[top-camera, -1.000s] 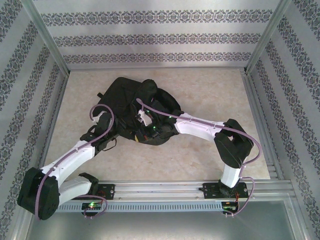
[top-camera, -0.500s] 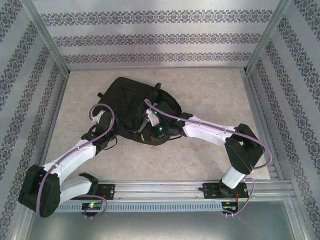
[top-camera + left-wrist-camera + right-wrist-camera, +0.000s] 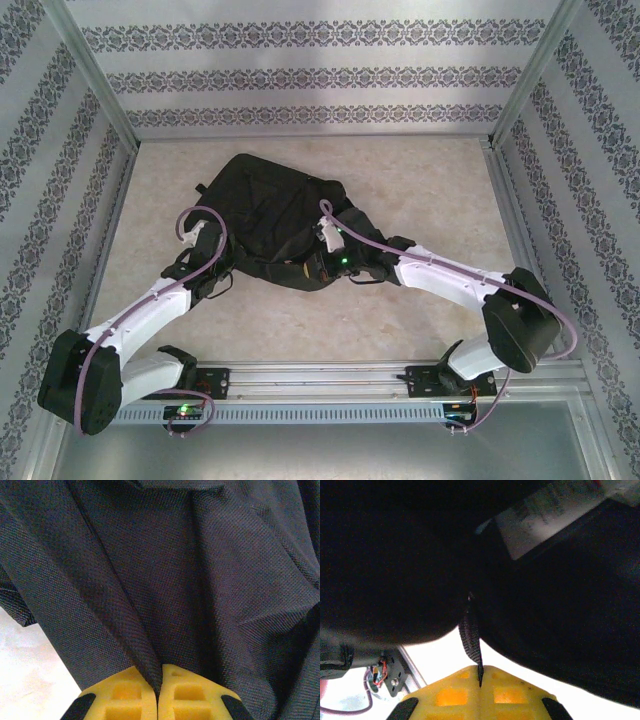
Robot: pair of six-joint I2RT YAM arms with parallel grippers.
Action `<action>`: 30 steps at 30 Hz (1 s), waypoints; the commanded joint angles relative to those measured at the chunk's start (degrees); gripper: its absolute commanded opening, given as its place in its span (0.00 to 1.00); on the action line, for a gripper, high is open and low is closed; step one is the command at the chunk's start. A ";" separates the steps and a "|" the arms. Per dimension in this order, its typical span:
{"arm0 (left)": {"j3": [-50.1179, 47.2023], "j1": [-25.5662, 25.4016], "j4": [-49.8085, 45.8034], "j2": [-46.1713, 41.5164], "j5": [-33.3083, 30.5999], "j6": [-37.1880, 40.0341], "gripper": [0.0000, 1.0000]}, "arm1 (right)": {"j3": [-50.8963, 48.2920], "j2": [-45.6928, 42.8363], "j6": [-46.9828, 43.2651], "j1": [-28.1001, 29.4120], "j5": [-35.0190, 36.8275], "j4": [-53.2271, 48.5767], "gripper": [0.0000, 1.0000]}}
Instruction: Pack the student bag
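The student bag [image 3: 268,210] lay in the middle of the table [image 3: 430,180]. Its contents could not be told, so packing looked late, with closing likely left. The left gripper [image 3: 159,682] was pinched on a fabric fold [image 3: 145,655] and the right gripper [image 3: 480,676] nipped a thin strap [image 3: 471,635]. Versus a second earlier, the right arm had pulled rightward and the bag had flattened.

arms [image 3: 150,305]: white links, black joints | cables [image 3: 182,228]: lilac | jaws: yellow pads [image 3: 120,695]
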 commanded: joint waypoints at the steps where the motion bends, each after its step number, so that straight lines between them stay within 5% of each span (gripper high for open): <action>1: 1.67 1.90 -2.51 -1.00 -5.28 0.82 0.00 | -2.16 -2.98 0.50 -1.38 0.74 -0.74 0.00; 20: 3.59 2.47 -5.28 -1.63 -6.83 3.05 0.00 | -8.87 -12.92 -0.45 -9.08 -0.83 -4.27 0.00; 30: 7.52 2.56 -13.66 -3.11 -11.06 5.44 0.00 | -6.71 -14.65 -4.59 -10.57 7.69 -12.87 0.00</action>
